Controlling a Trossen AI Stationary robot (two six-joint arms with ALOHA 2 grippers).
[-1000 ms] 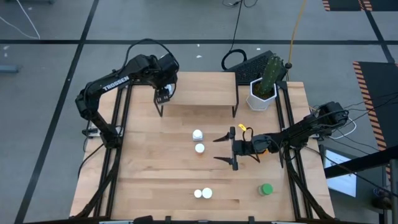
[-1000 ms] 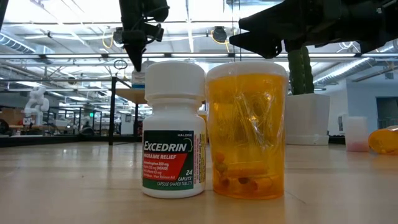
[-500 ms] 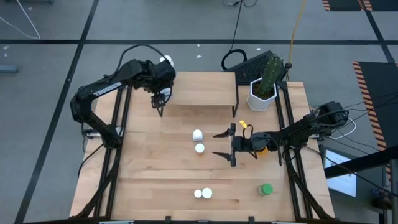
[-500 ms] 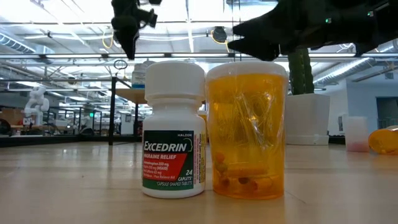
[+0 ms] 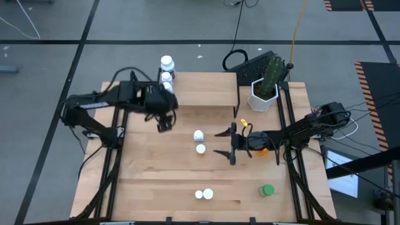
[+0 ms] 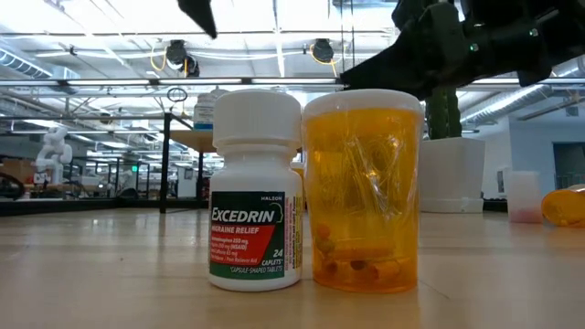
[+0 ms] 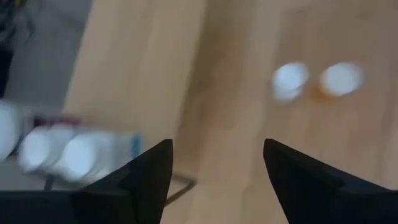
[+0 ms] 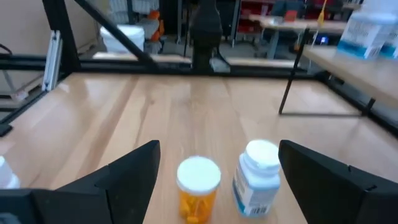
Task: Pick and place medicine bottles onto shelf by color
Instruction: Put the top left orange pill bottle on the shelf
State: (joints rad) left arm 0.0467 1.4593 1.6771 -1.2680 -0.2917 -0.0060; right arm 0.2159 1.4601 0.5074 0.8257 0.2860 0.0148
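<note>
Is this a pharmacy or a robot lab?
Probably a robot lab: two dark robot arms work at a wooden table with medicine bottles, and workbenches stand under bright ceiling lights behind.

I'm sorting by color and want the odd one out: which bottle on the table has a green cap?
The green-capped bottle, standing alone near the table's front right corner. The other standing bottles on the table show white caps from above.

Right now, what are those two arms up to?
Left gripper open, empty, off the shelf. Right gripper open, facing two bottles. Path clear.
</note>
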